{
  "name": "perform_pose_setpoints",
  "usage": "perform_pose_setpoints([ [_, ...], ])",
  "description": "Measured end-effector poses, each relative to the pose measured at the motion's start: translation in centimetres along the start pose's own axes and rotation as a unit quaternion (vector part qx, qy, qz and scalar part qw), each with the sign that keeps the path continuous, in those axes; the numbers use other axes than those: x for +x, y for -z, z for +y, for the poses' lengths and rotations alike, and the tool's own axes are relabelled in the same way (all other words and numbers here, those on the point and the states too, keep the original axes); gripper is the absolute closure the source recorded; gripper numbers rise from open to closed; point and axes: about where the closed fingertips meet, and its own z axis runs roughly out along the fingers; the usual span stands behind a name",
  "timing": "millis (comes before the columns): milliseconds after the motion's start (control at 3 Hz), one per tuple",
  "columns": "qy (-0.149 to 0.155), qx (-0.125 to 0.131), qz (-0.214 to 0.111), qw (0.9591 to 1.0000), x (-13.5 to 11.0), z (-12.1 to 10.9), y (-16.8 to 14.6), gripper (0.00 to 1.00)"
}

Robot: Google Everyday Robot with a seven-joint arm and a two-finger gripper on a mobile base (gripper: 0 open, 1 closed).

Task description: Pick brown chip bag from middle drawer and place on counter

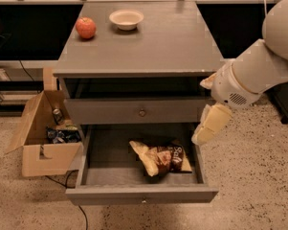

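The brown chip bag (161, 158) lies crinkled in the open middle drawer (142, 194), right of its centre, with its pale tan end pointing left. The counter (158, 42) is the grey cabinet's flat top above. My gripper (206, 130), cream coloured, hangs from the white arm (258, 75) that reaches in from the right. It is at the drawer's right side, above and to the right of the bag, and does not touch it.
A red apple (85, 27) and a white bowl (127, 18) sit at the counter's back left. The drawer above with the brass knob (142, 112) is closed. An open cardboard box (42, 137) with cans and packets stands on the floor to the left.
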Motion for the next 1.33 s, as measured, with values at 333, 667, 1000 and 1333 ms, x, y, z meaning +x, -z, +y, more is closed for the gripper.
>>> perform_pose_setpoints([
  [333, 0.0, -0.001, 0.001, 1.0, 0.0, 0.1, 0.1, 0.0],
  [667, 0.006, -0.003, 0.008, 0.9999, 0.9, 0.4, -2.5, 0.0],
  [1000, 0.01, -0.008, 0.007, 0.9999, 3.1, 1.2, -8.1, 0.0],
  [1333, 0.008, 0.003, -0.002, 1.0, 5.6, 1.2, -13.9, 0.0],
])
